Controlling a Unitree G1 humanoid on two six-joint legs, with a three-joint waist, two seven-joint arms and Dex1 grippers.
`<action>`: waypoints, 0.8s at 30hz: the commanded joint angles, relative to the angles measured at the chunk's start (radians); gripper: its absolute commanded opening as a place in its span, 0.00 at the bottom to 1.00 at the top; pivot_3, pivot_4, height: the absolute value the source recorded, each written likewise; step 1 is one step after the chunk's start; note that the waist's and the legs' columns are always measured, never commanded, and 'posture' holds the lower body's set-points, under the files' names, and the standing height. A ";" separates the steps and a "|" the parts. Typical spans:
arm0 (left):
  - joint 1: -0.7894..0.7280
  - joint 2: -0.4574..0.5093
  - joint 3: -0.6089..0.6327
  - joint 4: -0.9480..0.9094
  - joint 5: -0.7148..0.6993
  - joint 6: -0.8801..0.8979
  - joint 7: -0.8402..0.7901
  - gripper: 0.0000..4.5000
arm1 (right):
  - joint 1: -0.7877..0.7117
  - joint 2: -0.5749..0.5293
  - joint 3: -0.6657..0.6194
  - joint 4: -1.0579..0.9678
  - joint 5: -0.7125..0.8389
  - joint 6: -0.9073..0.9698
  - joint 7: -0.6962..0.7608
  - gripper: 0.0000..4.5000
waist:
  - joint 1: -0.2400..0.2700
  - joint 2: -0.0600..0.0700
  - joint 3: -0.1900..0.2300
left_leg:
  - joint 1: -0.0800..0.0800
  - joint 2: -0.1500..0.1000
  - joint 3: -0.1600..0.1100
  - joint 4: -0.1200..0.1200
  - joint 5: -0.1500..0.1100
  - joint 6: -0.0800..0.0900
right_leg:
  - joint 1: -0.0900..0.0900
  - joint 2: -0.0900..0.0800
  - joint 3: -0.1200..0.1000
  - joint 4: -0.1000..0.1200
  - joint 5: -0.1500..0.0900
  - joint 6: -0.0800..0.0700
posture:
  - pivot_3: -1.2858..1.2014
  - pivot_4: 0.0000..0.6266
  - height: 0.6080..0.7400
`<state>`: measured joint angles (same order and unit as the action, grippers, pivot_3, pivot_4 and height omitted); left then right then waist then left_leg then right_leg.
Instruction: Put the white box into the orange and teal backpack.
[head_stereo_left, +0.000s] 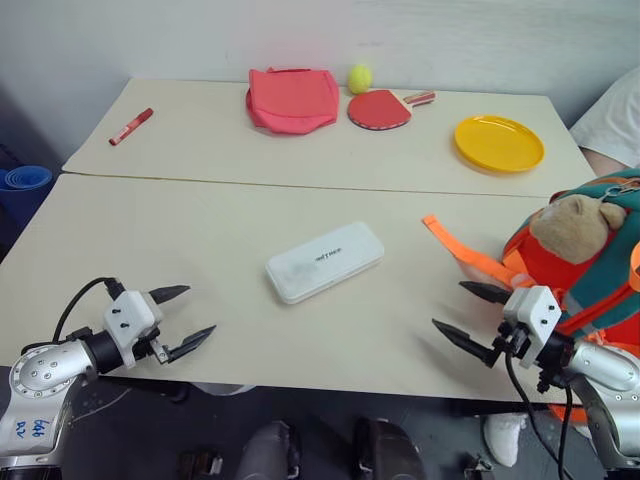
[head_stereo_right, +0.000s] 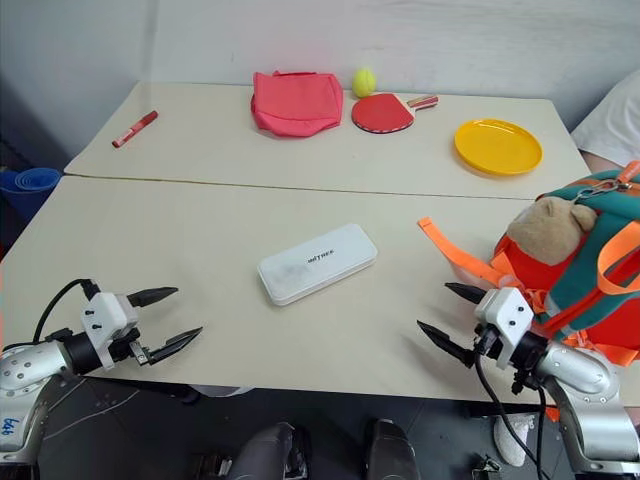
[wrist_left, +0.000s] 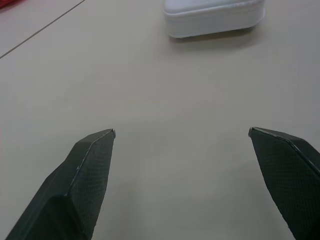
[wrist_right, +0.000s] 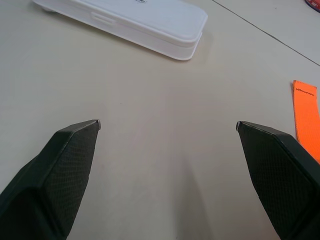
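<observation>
The white box (head_stereo_left: 325, 262), a smooth, flat plastic case with rounded corners and small dark lettering too tiny to read, lies mid-tabletop (head_stereo_left: 200, 230). The bulky fabric orange and teal backpack (head_stereo_left: 585, 270) sits at the right edge. The left gripper (head_stereo_left: 190, 318) and the right gripper (head_stereo_left: 470, 315) hover spread wide, empty.
</observation>
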<state>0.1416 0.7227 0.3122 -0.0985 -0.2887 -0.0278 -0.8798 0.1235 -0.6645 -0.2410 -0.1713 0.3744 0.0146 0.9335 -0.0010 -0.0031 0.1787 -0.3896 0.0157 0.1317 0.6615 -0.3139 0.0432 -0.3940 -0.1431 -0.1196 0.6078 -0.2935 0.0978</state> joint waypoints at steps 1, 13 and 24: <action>-0.025 0.019 0.002 -0.029 -0.013 0.055 0.014 1.00 | -0.005 -0.011 -0.019 0.009 0.006 -0.033 0.014 0.99 | 0.000 0.000 0.000 | 0.000 0.000 0.000 0.000 0.000 0.000 | 0.000 0.000 0.000 0.000 0.000 0.000 | 0.52 0.24 1.00; -0.144 0.027 -0.047 -0.187 -0.031 0.349 0.107 0.80 | -0.324 -0.041 0.230 -0.237 -0.006 0.466 -0.156 0.78 | -0.009 0.001 0.001 | 0.000 0.001 -0.001 0.000 0.001 -0.002 | -0.002 0.000 0.000 0.003 -0.001 -0.001 | 0.52 0.24 1.00; -0.229 -0.053 -0.153 -0.271 -0.109 0.679 0.217 0.04 | -0.703 0.122 0.391 0.075 -0.245 0.621 -0.405 0.00 | -0.003 0.000 0.001 | -0.005 0.000 0.000 0.000 0.005 0.004 | -0.004 0.001 -0.002 0.005 0.000 -0.001 | 0.52 0.24 1.00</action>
<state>-0.0679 0.6727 0.1714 -0.3106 -0.3628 0.6070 -0.6683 -0.5470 -0.5597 0.1513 -0.1068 0.1622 0.6562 0.5671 -0.0044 -0.0032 0.1796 -0.3948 0.0155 0.1322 0.6623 -0.3091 0.0475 -0.3977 -0.1414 -0.1219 0.6127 -0.2937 0.0975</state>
